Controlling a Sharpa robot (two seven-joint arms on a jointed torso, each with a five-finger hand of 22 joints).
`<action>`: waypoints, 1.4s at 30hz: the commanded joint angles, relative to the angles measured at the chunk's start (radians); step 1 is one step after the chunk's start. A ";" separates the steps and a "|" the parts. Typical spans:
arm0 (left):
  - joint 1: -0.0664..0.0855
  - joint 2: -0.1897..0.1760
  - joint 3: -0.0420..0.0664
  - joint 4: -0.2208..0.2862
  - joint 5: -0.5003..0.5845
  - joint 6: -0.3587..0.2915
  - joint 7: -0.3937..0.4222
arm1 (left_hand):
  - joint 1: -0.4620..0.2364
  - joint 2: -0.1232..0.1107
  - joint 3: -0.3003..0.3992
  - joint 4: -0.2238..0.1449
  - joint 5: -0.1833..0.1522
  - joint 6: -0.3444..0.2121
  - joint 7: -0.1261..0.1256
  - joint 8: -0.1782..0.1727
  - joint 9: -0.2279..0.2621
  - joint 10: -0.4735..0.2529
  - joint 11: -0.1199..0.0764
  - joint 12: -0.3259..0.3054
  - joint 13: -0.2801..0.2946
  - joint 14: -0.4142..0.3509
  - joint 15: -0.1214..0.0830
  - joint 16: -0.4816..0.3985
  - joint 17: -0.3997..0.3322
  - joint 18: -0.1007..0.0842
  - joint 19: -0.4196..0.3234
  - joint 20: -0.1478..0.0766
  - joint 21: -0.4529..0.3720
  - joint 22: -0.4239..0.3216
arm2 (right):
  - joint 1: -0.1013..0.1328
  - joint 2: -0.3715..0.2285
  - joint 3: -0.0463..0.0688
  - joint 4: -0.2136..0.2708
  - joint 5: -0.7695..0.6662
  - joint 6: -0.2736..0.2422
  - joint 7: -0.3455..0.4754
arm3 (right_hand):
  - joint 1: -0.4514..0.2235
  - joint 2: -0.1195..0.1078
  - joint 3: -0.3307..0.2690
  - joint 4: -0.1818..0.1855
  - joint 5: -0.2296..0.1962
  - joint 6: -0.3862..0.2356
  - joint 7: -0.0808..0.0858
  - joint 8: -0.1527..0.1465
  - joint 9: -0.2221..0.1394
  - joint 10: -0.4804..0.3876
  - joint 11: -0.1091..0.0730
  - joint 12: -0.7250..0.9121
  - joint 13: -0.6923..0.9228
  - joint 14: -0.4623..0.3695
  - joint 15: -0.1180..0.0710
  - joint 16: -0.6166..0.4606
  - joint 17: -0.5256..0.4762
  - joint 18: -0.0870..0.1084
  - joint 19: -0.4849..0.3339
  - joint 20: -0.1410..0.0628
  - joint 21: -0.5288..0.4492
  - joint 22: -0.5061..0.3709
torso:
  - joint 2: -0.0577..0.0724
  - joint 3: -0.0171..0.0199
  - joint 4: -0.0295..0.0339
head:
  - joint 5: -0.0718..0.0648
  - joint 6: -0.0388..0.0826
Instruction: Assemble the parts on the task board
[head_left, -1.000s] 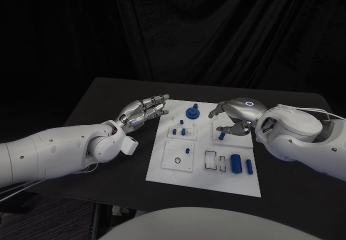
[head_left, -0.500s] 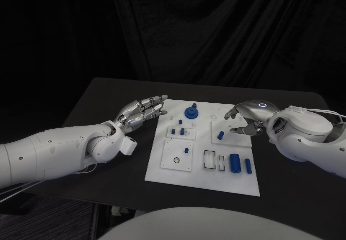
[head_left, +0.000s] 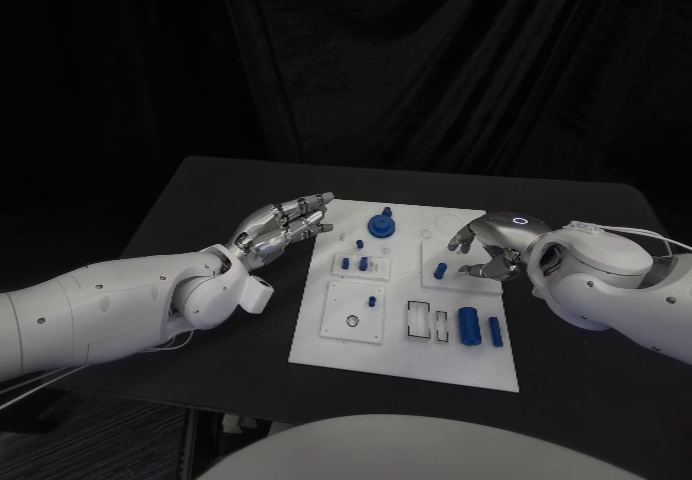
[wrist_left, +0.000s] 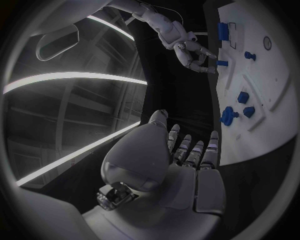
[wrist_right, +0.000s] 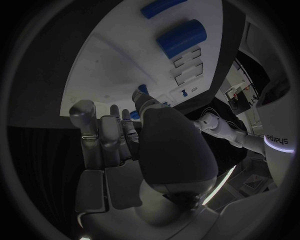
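Item: flat white rectangular task board, lying in the middle of the black table, long side running away from the robot. Its surface carries raised white square sub-plates and shallow rectangular recesses with dark outlines.

Parts on the board, all blue plastic:
- round knob with a disc base, standing upright at the far end;
- pair of short pegs, upright on a sub-plate just nearer than the knob;
- single small peg on the near-left sub-plate, beside a dark ring;
- thick cylinder and a thinner rod, lying side by side near the board's right edge;
- small upright peg on the right-hand sub-plate.

Left silver hand: off the board's far-left corner, fingers extended and slightly apart, holding nothing (palm plainly empty in the left wrist view).

Right silver hand: above the board's right side, fingers curled downward next to the small upright peg; I cannot tell whether anything is pinched.

Markings: no legible writing on board or parts.
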 joint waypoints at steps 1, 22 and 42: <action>-0.004 0.002 0.001 0.001 0.005 0.008 0.012 | -0.002 0.008 0.008 -0.002 0.001 -0.006 0.001 0.001 -0.001 -0.008 0.001 -0.002 0.000 -0.004 0.002 -0.003 -0.001 0.008 -0.004 0.003 -0.005 0.002 | -0.006 0.006 0.000 -0.003 0.018 0.008 0.018 | 0.005 0.001 0.001 -0.004 -0.003 0.000 0.006 0.003 -0.007 0.033 -0.004 -0.007 -0.007 0.013 -0.003 0.006 0.004 -0.005 0.010 0.000 0.007 0.105 | 0.000 -0.0002 0.0002 | -0.001 0.000; -0.015 -0.005 0.001 0.006 0.005 0.007 0.010 | -0.001 0.008 0.009 -0.003 0.003 -0.007 0.002 0.000 -0.001 -0.008 0.001 -0.001 0.000 -0.004 0.003 -0.003 -0.001 0.008 -0.005 0.003 -0.006 -0.001 | -0.042 0.054 0.001 -0.021 0.019 -0.010 0.052 | 0.002 0.005 0.009 -0.004 -0.008 0.006 0.018 0.006 -0.018 0.079 -0.008 -0.015 -0.018 0.020 -0.007 0.011 0.010 -0.007 0.019 -0.004 0.018 0.108 | 0.000 0.0001 0.0002 | 0.002 0.000; -0.017 -0.003 0.001 0.007 0.005 0.012 0.004 | 0.000 0.008 0.011 -0.004 0.003 -0.005 0.003 0.001 -0.001 -0.008 0.001 -0.002 0.000 -0.004 0.003 -0.003 -0.001 0.009 -0.005 0.004 -0.006 -0.002 | -0.045 0.078 0.001 -0.041 0.020 -0.031 0.058 | 0.054 0.051 0.075 -0.070 0.034 0.212 0.021 0.145 0.069 0.225 -0.055 0.005 -0.012 0.035 -0.046 0.016 0.022 -0.010 0.034 -0.039 0.042 0.114 | 0.000 0.0002 0.0000 | 0.000 0.000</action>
